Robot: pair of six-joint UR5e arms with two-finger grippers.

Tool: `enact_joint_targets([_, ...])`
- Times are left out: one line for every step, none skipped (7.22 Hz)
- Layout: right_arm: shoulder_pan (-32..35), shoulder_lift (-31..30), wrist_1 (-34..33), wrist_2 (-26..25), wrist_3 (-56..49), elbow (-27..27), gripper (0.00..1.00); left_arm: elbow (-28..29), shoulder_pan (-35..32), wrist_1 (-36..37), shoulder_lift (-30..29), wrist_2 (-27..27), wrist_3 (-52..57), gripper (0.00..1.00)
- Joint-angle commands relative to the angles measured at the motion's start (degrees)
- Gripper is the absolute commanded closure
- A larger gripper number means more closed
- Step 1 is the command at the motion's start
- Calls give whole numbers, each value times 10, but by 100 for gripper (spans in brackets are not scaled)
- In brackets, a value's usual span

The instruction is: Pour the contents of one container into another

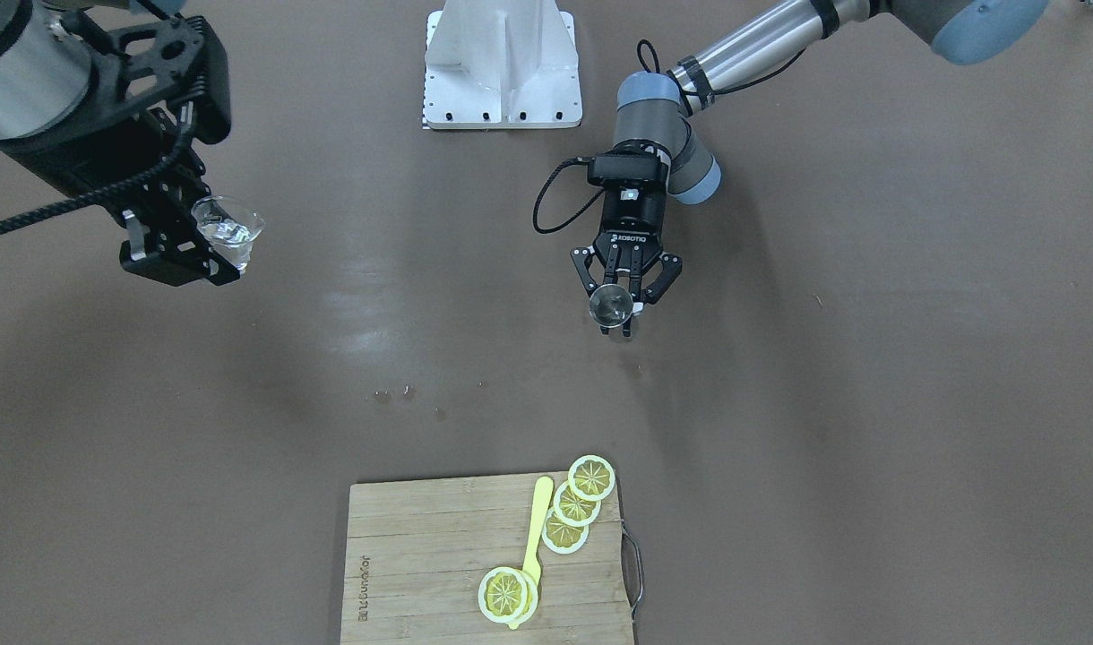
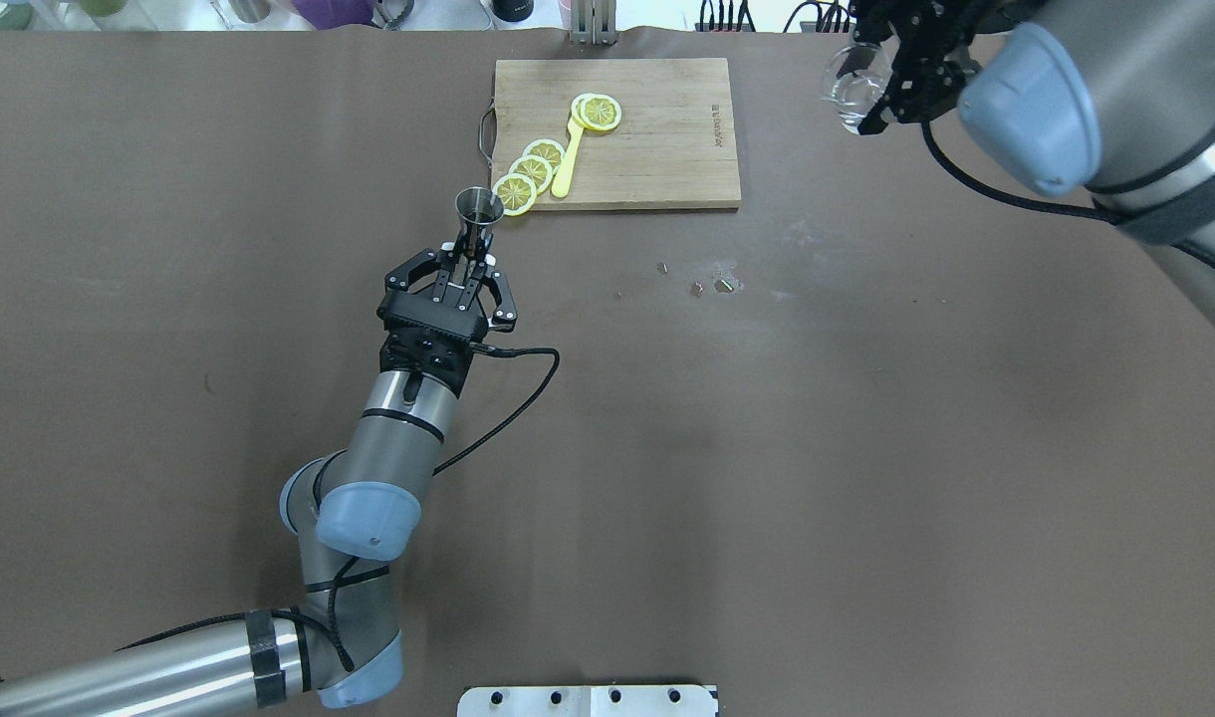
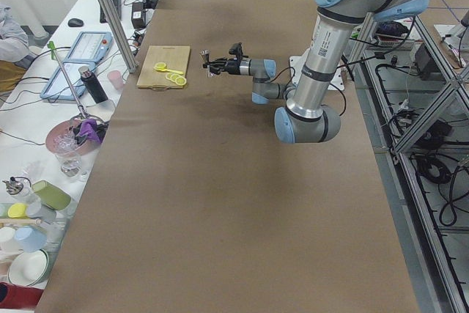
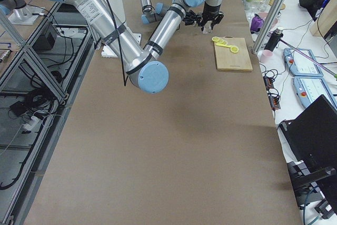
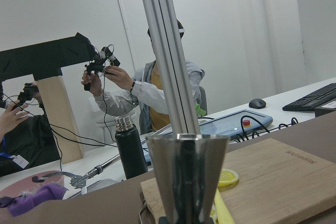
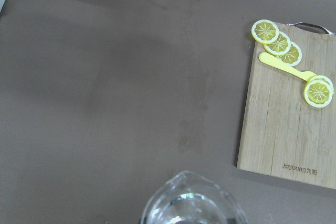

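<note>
Nearest the right wrist camera, the glass (image 6: pixel 191 203) is sitting pinched between the right fingers (image 1: pixel 188 262), high over the table and carrying what looks like clear liquid. Well apart from it, toward the robot's left, the left fingers (image 2: pixel 471 257) are clamping the waist of the jigger (image 2: pixel 479 209). It is standing upright, mouth up, just beside the lemon slices (image 2: pixel 533 169) at the cutting board (image 2: pixel 657 149) corner, its upper cup looking empty. Pouring is likely calling for the glass to cross until its lip is hanging over that mouth.
</note>
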Motion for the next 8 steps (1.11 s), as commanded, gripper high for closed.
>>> enact_joint_targets([28, -77, 69, 51, 13, 21, 100, -9, -13, -89, 74, -5, 16, 100])
enact_joint_targets([31, -114, 123, 66, 29, 20, 100, -21, -15, -127, 127, 2, 10, 100])
enact_joint_targets([34, -153, 178, 77, 41, 20, 100, -39, -15, -143, 186, 3, 9, 100])
enact_joint_targets([40, -178, 216, 94, 50, 16, 100, -45, -16, -158, 218, 7, -49, 100])
enact_joint_targets([44, -195, 227, 112, 53, 16, 100, -56, -15, -154, 244, 27, -83, 100])
enact_joint_targets([50, -210, 231, 131, 53, 15, 100, -47, -13, -151, 257, 43, -105, 100])
enact_joint_targets([56, -235, 273, 137, 52, 6, 100, -46, -13, -131, 267, 45, -150, 100])
enact_joint_targets([59, -253, 339, 138, 51, -22, 100, -46, -15, -125, 279, 46, -160, 100])
